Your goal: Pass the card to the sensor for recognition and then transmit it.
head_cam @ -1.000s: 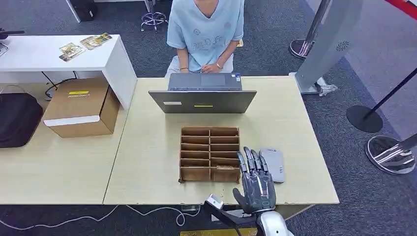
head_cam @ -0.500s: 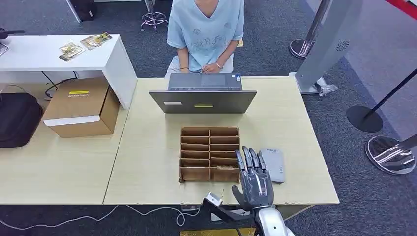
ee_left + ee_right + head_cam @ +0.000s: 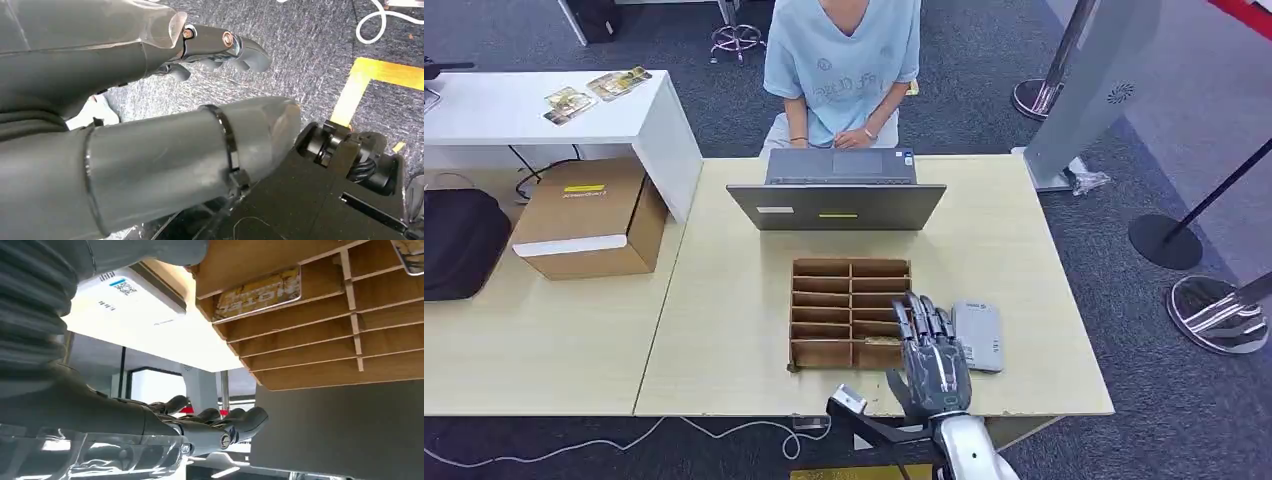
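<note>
A yellow card (image 3: 260, 292) lies in one compartment of the wooden divider tray (image 3: 851, 313); the right robot hand (image 3: 931, 357) hovers there, fingers spread, empty, beside the sensor (image 3: 979, 336).

The right robot hand (image 3: 932, 352) covers the near right corner of the wooden organizer (image 3: 849, 312); the sensor's (image 3: 979, 336) label is too small to read.
</note>
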